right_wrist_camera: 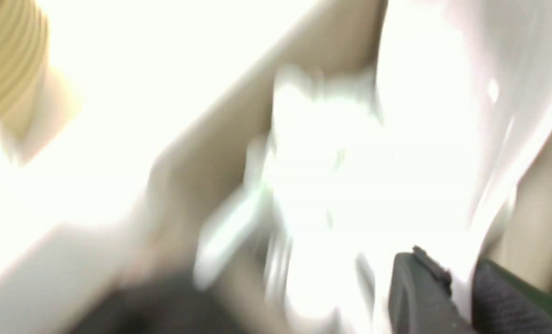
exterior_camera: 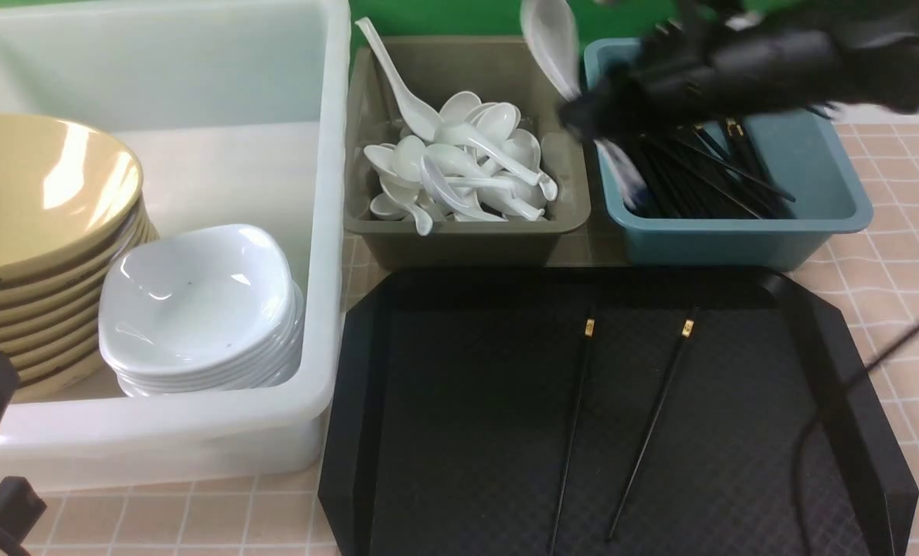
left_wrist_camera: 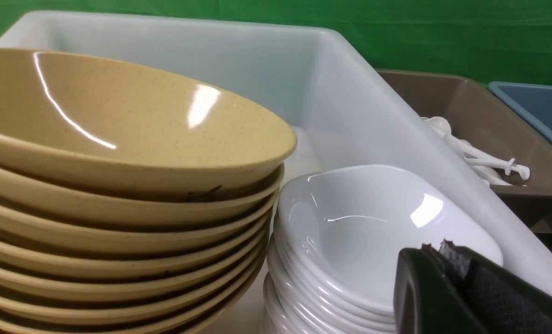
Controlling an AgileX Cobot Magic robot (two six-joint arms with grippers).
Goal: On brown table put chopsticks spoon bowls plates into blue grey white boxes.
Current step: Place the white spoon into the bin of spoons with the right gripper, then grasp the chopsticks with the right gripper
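Front view: The white tub [exterior_camera: 328, 232] held a stack of bowls [exterior_camera: 35, 193] with a stack of plates [exterior_camera: 197, 301] touching it. The grey box [exterior_camera: 459, 243] held plain spoons [exterior_camera: 459, 170], and the blue box [exterior_camera: 737, 235] held bundled chopsticks [exterior_camera: 699, 177]. Two loose chopsticks [exterior_camera: 575, 417] lay on the black tray [exterior_camera: 467, 463], which sat on the tabletop [exterior_camera: 892, 232]. We judged these, plus one spoon [exterior_camera: 550, 38], to be the remaining work. The right pincer [exterior_camera: 602, 116], blurred, hung over the gap between the grey and blue boxes. It was clenched on that spoon, bowl end up and blue tip down.

Left wrist view: The left pincer [left_wrist_camera: 447, 278] hung well above the tabletop, carrying nothing visible. It was clenched.

Right wrist view: This view was heavily blurred. Dark fingers [right_wrist_camera: 420, 297] flanked a white strip, which we took for the spoon handle.
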